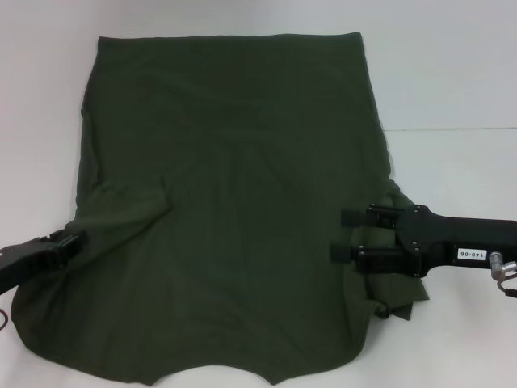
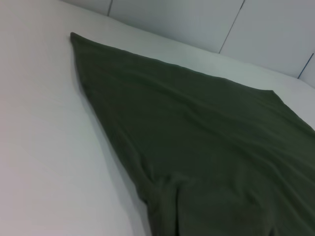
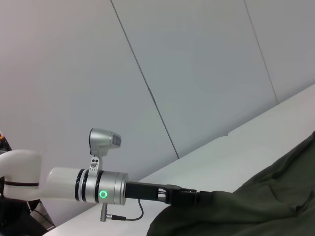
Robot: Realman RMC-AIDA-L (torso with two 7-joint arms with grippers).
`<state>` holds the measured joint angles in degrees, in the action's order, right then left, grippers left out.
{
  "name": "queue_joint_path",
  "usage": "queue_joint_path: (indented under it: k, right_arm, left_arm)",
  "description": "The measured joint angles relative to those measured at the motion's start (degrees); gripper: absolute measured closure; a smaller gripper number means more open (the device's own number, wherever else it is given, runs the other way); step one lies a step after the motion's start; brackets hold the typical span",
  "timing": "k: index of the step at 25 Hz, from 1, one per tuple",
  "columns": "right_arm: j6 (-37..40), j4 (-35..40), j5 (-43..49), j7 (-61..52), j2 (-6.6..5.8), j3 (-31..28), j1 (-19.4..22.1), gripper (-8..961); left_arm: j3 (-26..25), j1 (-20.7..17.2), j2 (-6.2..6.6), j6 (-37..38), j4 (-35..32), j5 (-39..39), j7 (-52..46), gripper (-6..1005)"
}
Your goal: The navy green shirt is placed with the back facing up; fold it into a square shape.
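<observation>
Dark olive cloth covers most of the white table (image 1: 452, 73): the shirt (image 1: 234, 202) lies spread out with its plain side up, one straight edge along the far side and its curved edge near the robot. It is smooth across the far half and creased and bunched toward both near corners. At the shirt's left edge, the left gripper (image 1: 71, 242) reaches in low from the side, its black tip against a puckered bit of fabric; whether its fingers are parted or pinched on the cloth cannot be told. On the right, the right gripper (image 1: 343, 234) lies level over the shirt's right border, its two black fingers (image 1: 355, 217) standing well apart and pointing inward across the cloth, nothing between them. Fabric is rumpled under and behind that gripper. The right wrist view shows the left arm (image 3: 98, 184) meeting the shirt's edge against a grey panelled wall (image 3: 197, 73).
</observation>
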<state>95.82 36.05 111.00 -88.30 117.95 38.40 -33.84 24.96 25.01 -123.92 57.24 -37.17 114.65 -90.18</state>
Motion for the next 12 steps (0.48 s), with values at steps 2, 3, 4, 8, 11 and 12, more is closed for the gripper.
queue_joint_path:
  k: [2,3,4,8,11,12]
  right_arm:
    - [0.0,-0.1,0.0,0.2,0.00,0.0,0.0,101]
    - [0.0,-0.2,0.0,0.2,0.00,0.0,0.0,101]
    - [0.0,-0.2,0.0,0.2,0.00,0.0,0.0,101]
    - [0.0,-0.2,0.0,0.2,0.00,0.0,0.2,101]
    - [0.0,-0.2,0.0,0.2,0.00,0.0,0.2,102]
    - [0.0,-0.2,0.0,0.2,0.00,0.0,0.2,102]
  left_arm:
    - [0.0,0.2,0.00,-0.1,-0.1,0.2,-0.1,372]
    - [0.0,0.3,0.00,-0.1,-0.1,0.3,-0.1,387]
    - [0.0,0.4,0.00,-0.2,-0.1,0.4,-0.1,429]
    - [0.1,0.5,0.00,-0.2,-0.1,0.4,-0.2,600]
    - [0.1,0.5,0.00,-0.2,-0.1,0.5,-0.2,876]
    - [0.1,0.5,-0.01,-0.1,-0.1,0.5,-0.2,897]
